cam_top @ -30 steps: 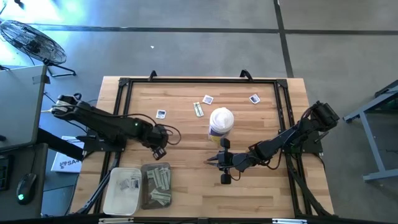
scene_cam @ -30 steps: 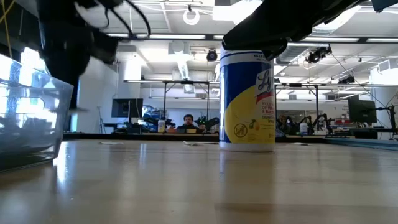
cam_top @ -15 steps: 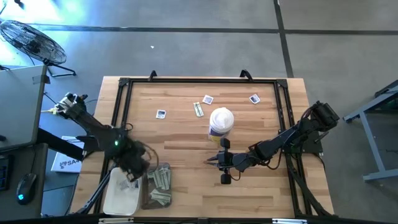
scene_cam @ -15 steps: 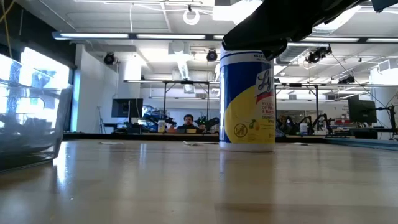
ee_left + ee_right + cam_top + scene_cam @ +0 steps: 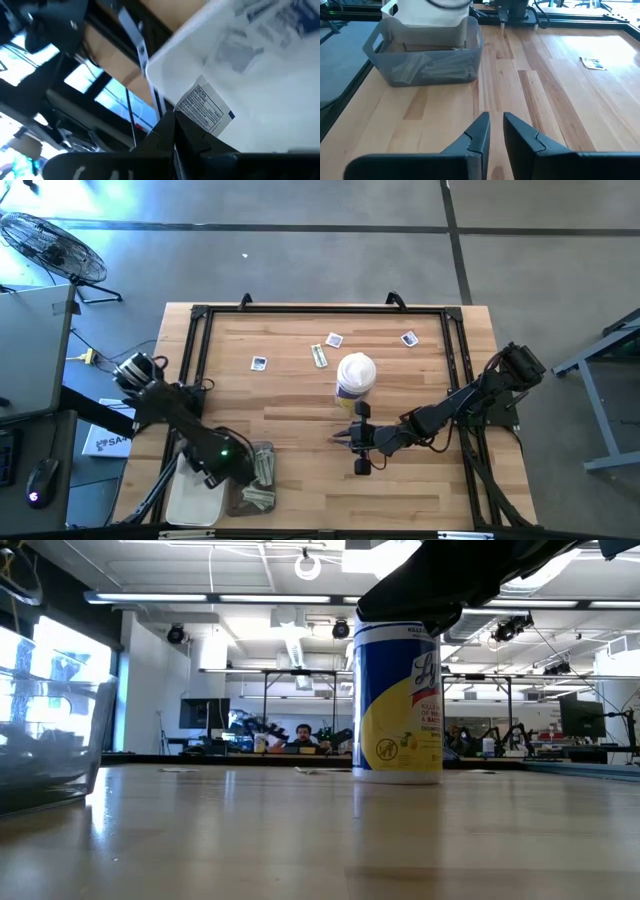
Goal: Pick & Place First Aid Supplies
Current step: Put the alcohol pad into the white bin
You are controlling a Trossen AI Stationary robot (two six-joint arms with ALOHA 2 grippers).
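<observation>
Pale striped wooden plank surface (image 5: 300, 395), black-framed. White plastic bin (image 5: 190, 498); grey translucent bin (image 5: 427, 52). White square packet with blue print (image 5: 205, 111). Cylindrical canister (image 5: 398, 700): blue and yellow label, white lid. Dark arms.

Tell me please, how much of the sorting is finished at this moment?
Done: strips lie in the grey bin and square packets in the white bin. In hand: the left gripper, shut on a square packet, is over the white bin. The right gripper waits empty above the table. Left: four packets beyond the canister.
</observation>
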